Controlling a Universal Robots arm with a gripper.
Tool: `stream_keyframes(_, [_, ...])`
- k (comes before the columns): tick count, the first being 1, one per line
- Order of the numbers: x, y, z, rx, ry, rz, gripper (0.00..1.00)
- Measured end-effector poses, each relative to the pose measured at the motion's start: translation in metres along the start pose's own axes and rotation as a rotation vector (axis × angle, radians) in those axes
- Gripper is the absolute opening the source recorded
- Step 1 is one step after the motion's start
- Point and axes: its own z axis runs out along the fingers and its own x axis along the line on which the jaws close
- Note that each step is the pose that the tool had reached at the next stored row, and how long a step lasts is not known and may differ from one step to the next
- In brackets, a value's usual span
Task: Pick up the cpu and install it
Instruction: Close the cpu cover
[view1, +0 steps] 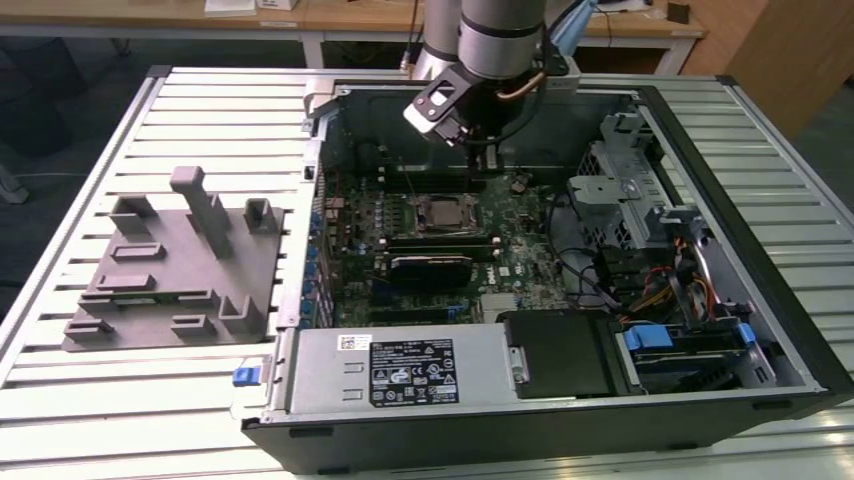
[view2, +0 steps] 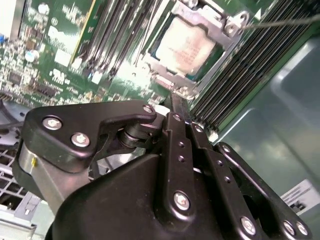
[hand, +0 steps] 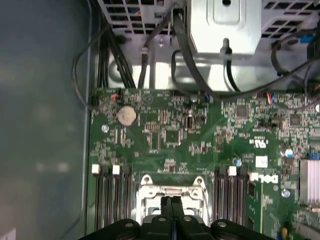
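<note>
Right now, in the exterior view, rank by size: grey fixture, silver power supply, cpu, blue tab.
1. grey fixture
2. silver power supply
3. cpu
4. blue tab

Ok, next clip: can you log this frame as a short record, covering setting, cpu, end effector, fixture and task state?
setting: open computer case on a slatted table
cpu: lies in the socket on the motherboard, silver top up
end effector: fingers shut with nothing between them, tip just beside the socket; contact cannot be told
grey fixture: on the table, at the exterior view's left of the case
task state: cpu sits in the socket, not in the end effector
</note>
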Motion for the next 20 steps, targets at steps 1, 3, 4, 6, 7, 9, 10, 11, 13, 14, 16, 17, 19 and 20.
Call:
stream_keyframes(1, [0.0,-0.0024,0.0007,0.0,-0.0001,0.0,0.11])
stream_keyframes(3, [0.0,-0.0095,0.0025,0.0001,-0.0002,0.0,0.11])
stream_keyframes(4, [0.0,-0.0128,0.0034,0.0,-0.0001,0.0,0.11])
stream_keyframes(6, [0.0,-0.0179,0.0043,0.0001,-0.0002,0.0,0.11])
stream_keyframes(7, [0.0,-0.0194,0.0045,0.0001,-0.0003,0.0,0.11])
stream_keyframes(9, [0.0,-0.0227,0.0049,0.0001,-0.0001,0.0,0.11])
stream_keyframes(10, [0.0,-0.0243,0.0051,0.0,0.0,0.0,0.11])
stream_keyframes(11, [0.0,-0.0254,0.0053,0.0,0.0,0.0,0.11])
stream_keyframes(13, [0.0,-0.0288,0.0061,0.0001,-0.0001,0.0,0.11])
stream_keyframes(14, [0.0,-0.0312,0.0068,0.0,0.0,0.0,0.11])
stream_keyframes(16, [0.0,-0.0352,0.0091,0.0,-0.0001,0.0,0.11])
stream_keyframes(17, [0.0,-0.0368,0.0103,0.0001,-0.0001,0.0,0.11])
stream_keyframes(19, [-0.0001,-0.0396,0.0127,0.0001,-0.0001,0.0,0.11])
stream_keyframes(20, [-0.0001,-0.0409,0.0138,0.0,0.0,0.0,0.11])
